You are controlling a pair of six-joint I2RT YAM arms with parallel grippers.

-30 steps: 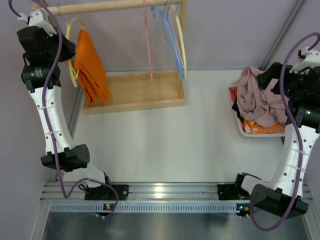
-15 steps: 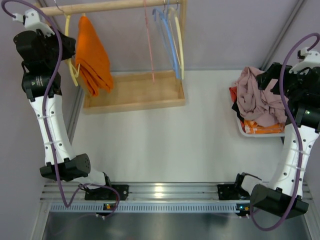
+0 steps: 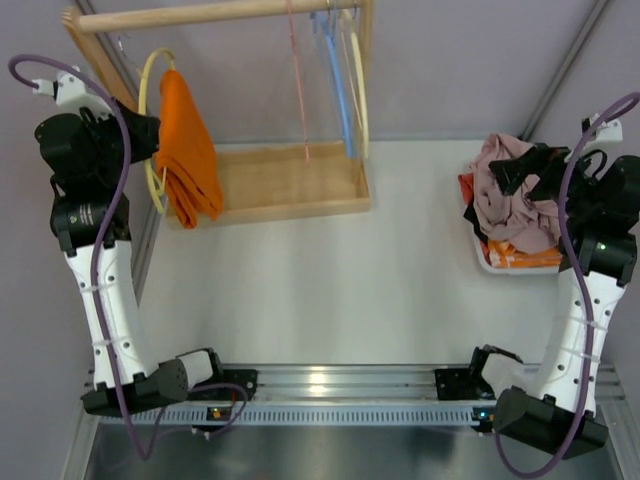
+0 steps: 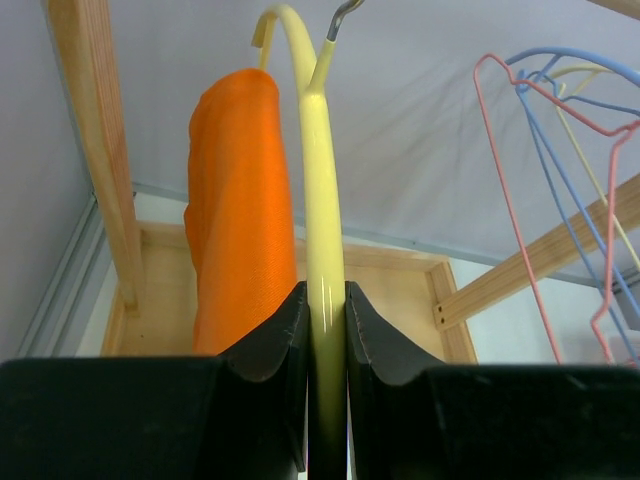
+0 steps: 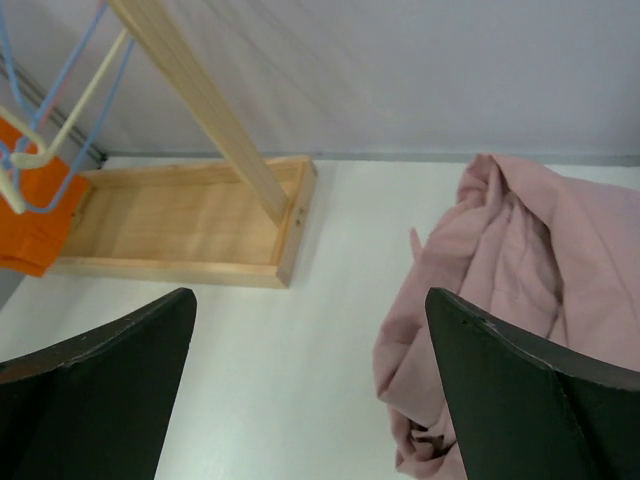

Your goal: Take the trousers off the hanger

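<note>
The orange trousers (image 3: 186, 150) hang folded over a yellow hanger (image 3: 148, 95) at the left end of the wooden rack. My left gripper (image 3: 150, 135) is shut on the hanger's side arm. In the left wrist view the yellow hanger (image 4: 322, 200) runs up between the fingers (image 4: 285, 340), with the orange trousers (image 4: 240, 200) just to its left. Its metal hook (image 4: 343, 12) shows no rod through it. The pink trousers (image 3: 515, 195) lie heaped in a white tray (image 3: 482, 262) on the right. My right gripper (image 3: 520, 170) stands open over that heap, holding nothing, with the pink trousers (image 5: 520, 280) by its right finger.
The rack's rod (image 3: 220, 13) carries empty pink (image 3: 297, 90), blue (image 3: 340, 80) and cream (image 3: 362, 90) hangers above its wooden base tray (image 3: 290, 205). A blotched orange cloth (image 3: 525, 258) lies under the pink heap. Grey walls close in on both sides.
My left arm has drawn the yellow hanger and orange trousers down and away from the rod. My right gripper has swung left over the pink heap.
</note>
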